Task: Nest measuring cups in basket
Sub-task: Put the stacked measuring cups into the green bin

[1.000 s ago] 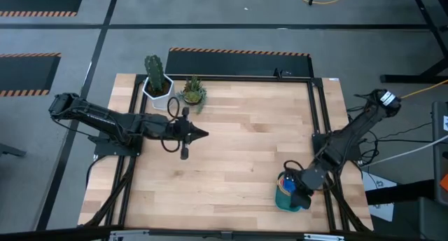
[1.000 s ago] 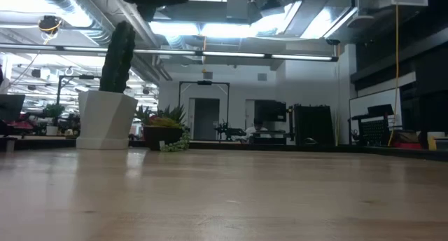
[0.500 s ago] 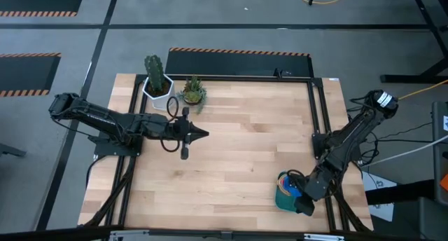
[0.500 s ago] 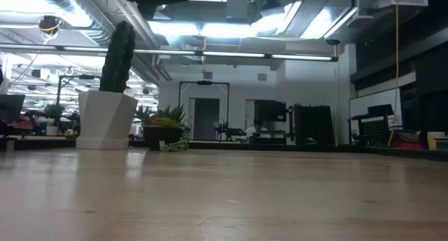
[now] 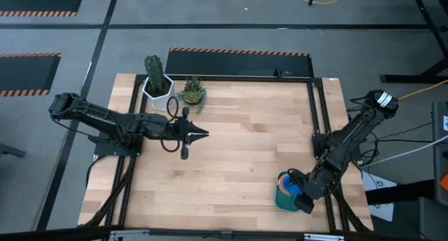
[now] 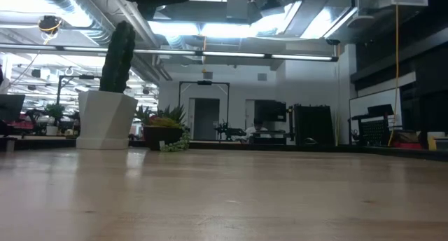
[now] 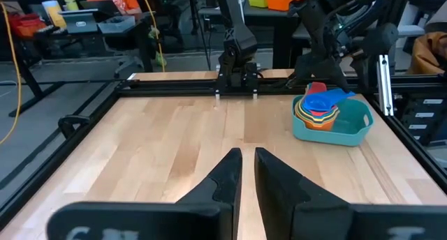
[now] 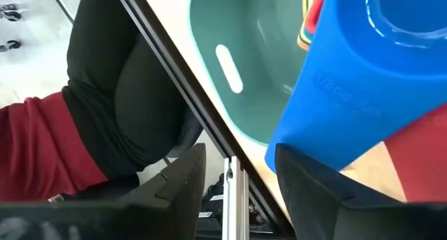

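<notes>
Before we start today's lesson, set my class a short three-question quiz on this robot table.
1. True or false: the measuring cups sit stacked inside the basket.
2. Which pincer is at the basket: A left, B right, C neither?
3. What else stands on the table besides the basket?

Key:
1. True.
2. B, the right pincer.
3. Two potted plants.
</notes>
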`<state>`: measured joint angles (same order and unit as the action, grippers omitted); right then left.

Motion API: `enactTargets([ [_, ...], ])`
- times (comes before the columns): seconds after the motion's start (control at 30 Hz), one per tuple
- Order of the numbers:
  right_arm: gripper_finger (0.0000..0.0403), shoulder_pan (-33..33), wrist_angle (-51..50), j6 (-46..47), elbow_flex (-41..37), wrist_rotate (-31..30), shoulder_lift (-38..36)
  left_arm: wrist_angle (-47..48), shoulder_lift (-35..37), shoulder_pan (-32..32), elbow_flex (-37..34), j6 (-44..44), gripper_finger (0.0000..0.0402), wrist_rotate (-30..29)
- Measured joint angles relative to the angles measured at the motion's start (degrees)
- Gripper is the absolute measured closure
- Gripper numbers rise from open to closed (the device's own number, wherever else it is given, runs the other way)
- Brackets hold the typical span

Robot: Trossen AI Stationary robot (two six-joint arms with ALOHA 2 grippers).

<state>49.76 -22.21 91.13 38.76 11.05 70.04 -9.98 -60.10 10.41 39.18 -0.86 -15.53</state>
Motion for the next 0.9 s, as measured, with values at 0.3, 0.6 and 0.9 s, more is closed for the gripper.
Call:
enactTargets([
  [0.3,0.0226,0.0,-0.7,0.0,0.0,1.1,0.0,0.0,0.0,0.0,0.0,0.0,0.0380,0.0],
  [0.6,0.0226,0.0,-4.7,0.1,0.0,0.6,-2.1,0.0,0.0,0.0,0.0,0.0,0.0391,0.0],
  [0.9,0.0226,0.0,-11.9,0.2,0.0,-1.7,-5.5,0.0,0.0,0.0,0.0,0.0,0.0396,0.0],
])
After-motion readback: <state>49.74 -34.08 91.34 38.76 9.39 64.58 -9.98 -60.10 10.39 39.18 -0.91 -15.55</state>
